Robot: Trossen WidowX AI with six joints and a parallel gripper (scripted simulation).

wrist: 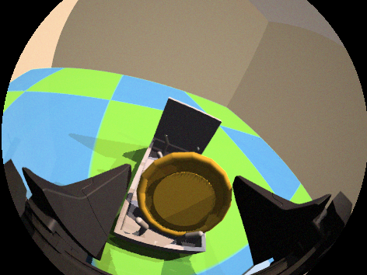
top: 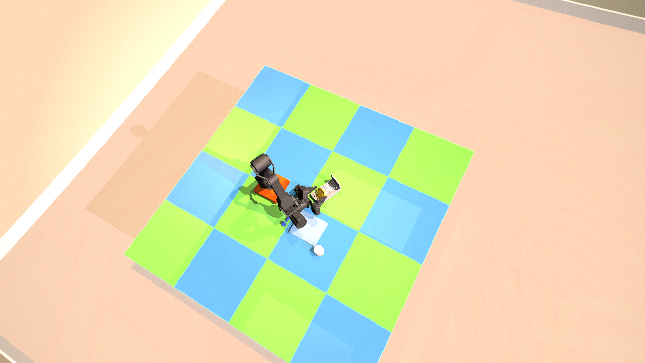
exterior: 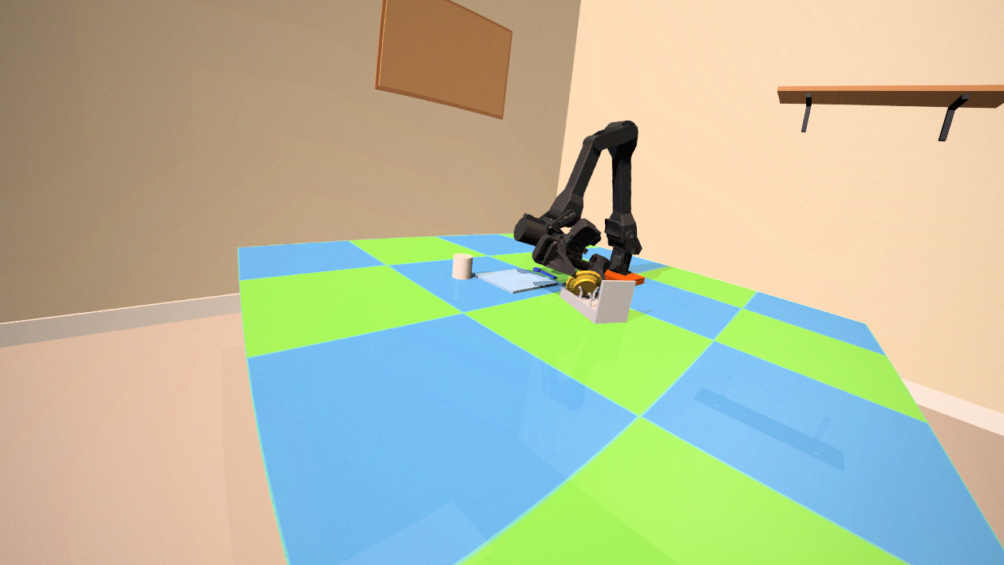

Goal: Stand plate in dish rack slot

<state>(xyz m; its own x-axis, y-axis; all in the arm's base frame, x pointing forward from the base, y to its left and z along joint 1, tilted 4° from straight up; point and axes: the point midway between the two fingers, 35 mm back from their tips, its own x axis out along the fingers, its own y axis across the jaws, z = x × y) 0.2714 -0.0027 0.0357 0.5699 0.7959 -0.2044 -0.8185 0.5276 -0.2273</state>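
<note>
The yellow plate (top: 320, 194) (exterior: 583, 282) (wrist: 183, 198) is in the white dish rack (top: 333, 193) (exterior: 614, 302) (wrist: 155, 245), toward the end away from its tall end wall. It stands on edge but leans back, among the short rails. Its lower edge is hidden, so I cannot tell which slot it is in. My gripper (top: 320, 193) (exterior: 588, 270) (wrist: 185, 177) is open, with one finger on each side of the plate. In the wrist view a gap shows between the left finger and the rim; the right fingertip is very close to the rim, and contact cannot be told.
A pale flat board (top: 311, 230) (exterior: 516, 281) lies beside the rack, with a white cylinder (top: 318, 249) (exterior: 462, 266) past its far corner. A blue object (top: 283, 223) (exterior: 544, 273) lies near the board. An orange block (top: 264, 193) (exterior: 626, 278) is by the arm's base.
</note>
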